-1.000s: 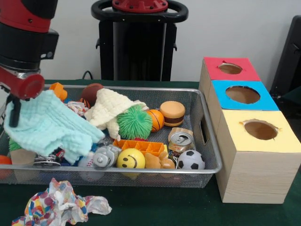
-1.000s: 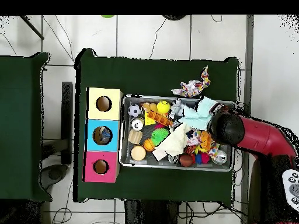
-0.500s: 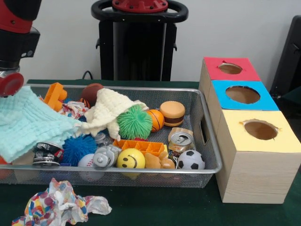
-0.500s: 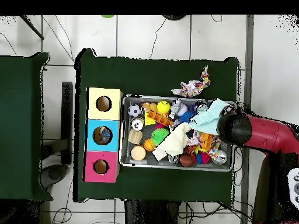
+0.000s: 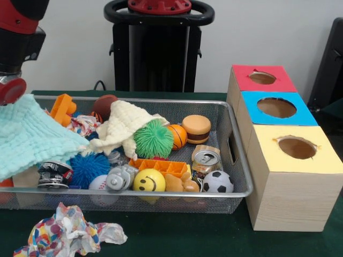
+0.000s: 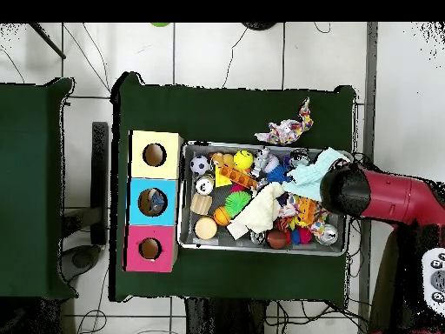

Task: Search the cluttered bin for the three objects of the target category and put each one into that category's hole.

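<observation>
Mint cloth (image 5: pixel 29 134) has shifted further toward the bin's (image 5: pixel 236 160) end since a second ago, uncovering blue spiky ball (image 5: pixel 89 168). Gripper grasp: closed on the cloth. Clearing clutter; next, drop cloth outside, search targets.

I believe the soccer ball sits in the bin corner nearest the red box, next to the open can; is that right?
Not quite: the soccer ball sits in the bin corner nearest the yellow box, not the red one. The front view shows it, and the open can is indeed next to it.
</observation>
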You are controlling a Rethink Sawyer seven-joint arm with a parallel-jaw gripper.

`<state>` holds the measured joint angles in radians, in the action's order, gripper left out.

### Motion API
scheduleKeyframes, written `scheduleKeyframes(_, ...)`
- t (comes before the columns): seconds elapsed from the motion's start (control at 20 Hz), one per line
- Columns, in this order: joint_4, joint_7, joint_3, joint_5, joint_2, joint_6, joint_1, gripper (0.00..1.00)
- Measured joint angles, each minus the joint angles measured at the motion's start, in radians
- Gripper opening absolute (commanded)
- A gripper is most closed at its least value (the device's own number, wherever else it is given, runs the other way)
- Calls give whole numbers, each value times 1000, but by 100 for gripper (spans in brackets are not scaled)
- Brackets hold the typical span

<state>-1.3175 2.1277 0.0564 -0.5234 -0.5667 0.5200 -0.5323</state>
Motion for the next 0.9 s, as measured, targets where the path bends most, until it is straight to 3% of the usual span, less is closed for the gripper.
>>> scheduleKeyframes(0.4, -13, 0, 13, 5, -20, 1, 33, 0)
scheduleKeyframes(0.75, -112, 0, -64, 99, -32, -43, -43, 0)
scheduleKeyframes(0.8, -140, 0, -83, 101, -31, -72, -66, 100)
scheduleKeyframes(0.9, -144, 0, -86, 101, -31, -77, -70, 100)
